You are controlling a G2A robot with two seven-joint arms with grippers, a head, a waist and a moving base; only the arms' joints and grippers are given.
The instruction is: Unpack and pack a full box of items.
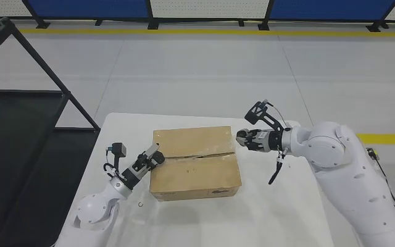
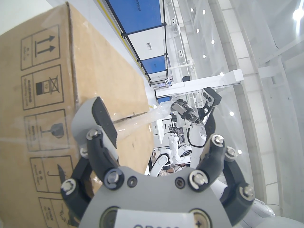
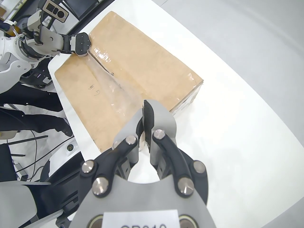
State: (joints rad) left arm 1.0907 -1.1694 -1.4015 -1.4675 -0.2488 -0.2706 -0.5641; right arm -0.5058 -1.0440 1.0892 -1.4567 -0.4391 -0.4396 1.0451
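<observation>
Box: your box [image 1: 194,162] sat shut, mid-table [image 1: 284,210], seam tape [image 3: 111,84] partly lifted.
Right gripper [image 3: 145,117]: you had its fingers pinching the tape's free end, probably for peeling.
Left gripper [image 1: 155,156]: fingers spread, one pad at the opposite seam end, apparently bracing the box.

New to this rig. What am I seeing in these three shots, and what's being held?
A two-armed robot works at a white table. One picture looks down from above the arms; the other two come from a camera on each wrist, showing that arm's gripper up close. A closed cardboard box sits on the table. The right gripper is shut on a strip of clear tape partly lifted off the box's top seam. The left gripper is open at the box's opposite end, one finger by the seam, holding nothing.
</observation>
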